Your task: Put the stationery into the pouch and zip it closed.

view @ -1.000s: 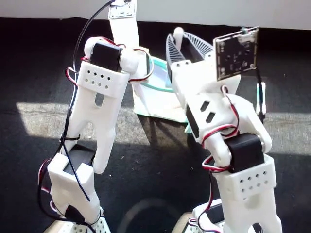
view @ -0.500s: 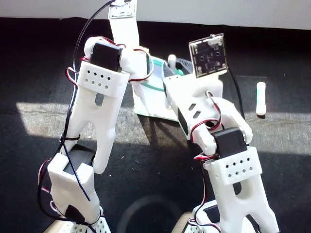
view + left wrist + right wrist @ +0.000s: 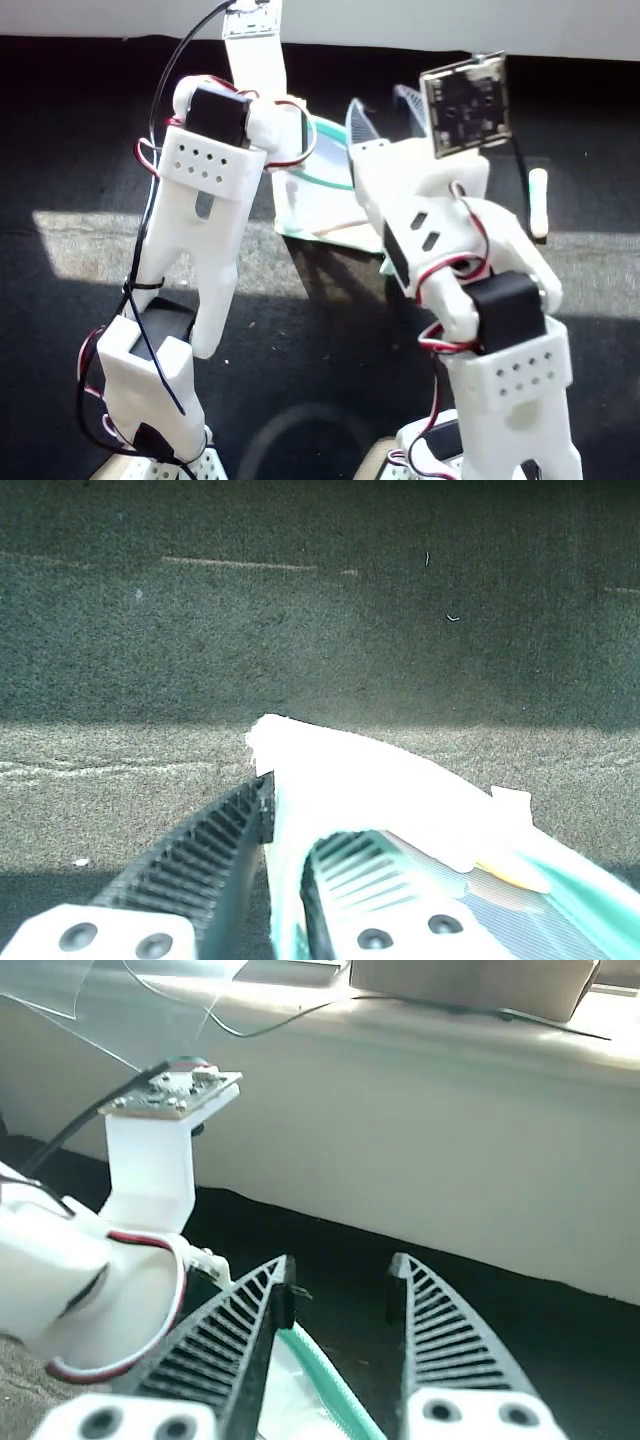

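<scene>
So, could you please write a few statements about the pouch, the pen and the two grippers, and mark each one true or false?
1. The left gripper is shut on the edge of the pouch. True.
2. The right gripper holds the pen. False: its fingers are open with nothing between them, close to the pouch.
3. The white pen lies on the dark table, outside the pouch. True.
4. The pouch has red edging. False: it is white with teal edging.
</scene>
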Action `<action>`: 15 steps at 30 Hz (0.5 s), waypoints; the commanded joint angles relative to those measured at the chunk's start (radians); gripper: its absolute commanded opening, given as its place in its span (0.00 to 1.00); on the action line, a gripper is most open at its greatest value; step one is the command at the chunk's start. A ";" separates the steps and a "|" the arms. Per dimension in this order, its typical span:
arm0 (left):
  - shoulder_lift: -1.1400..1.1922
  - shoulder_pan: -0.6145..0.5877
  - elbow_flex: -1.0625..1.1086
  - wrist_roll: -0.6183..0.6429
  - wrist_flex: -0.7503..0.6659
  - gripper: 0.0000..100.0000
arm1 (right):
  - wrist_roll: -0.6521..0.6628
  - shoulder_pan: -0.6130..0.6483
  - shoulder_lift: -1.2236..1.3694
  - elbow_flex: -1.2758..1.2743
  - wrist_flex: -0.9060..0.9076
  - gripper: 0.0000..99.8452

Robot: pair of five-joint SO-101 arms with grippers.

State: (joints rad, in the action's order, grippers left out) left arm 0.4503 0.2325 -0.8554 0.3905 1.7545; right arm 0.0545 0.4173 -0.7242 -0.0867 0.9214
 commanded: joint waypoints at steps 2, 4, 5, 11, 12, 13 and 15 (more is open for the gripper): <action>0.028 0.002 0.007 -0.012 0.005 0.01 | 0.003 -0.176 -0.008 0.194 0.019 0.15; 0.028 0.002 0.007 -0.012 0.006 0.01 | 0.003 -0.329 -0.001 0.225 0.018 0.15; 0.028 0.002 0.007 -0.012 0.006 0.01 | 0.003 -0.404 0.002 0.214 0.018 0.15; 0.028 0.004 0.007 -0.012 0.006 0.01 | 0.009 -0.670 0.176 0.021 -0.010 0.15; 0.028 0.004 0.007 -0.012 0.006 0.01 | 0.009 -0.696 0.231 -0.010 -0.048 0.15; 0.028 0.004 0.007 -0.012 0.006 0.01 | 0.009 -0.722 0.291 -0.031 -0.085 0.16; 0.030 0.004 0.007 -0.012 0.006 0.01 | 0.009 -0.759 0.417 -0.047 -0.147 0.16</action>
State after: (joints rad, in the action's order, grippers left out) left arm 0.4503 0.2325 -0.8554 0.3905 1.7545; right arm 0.0545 -0.2746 -0.4450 -0.1204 0.8554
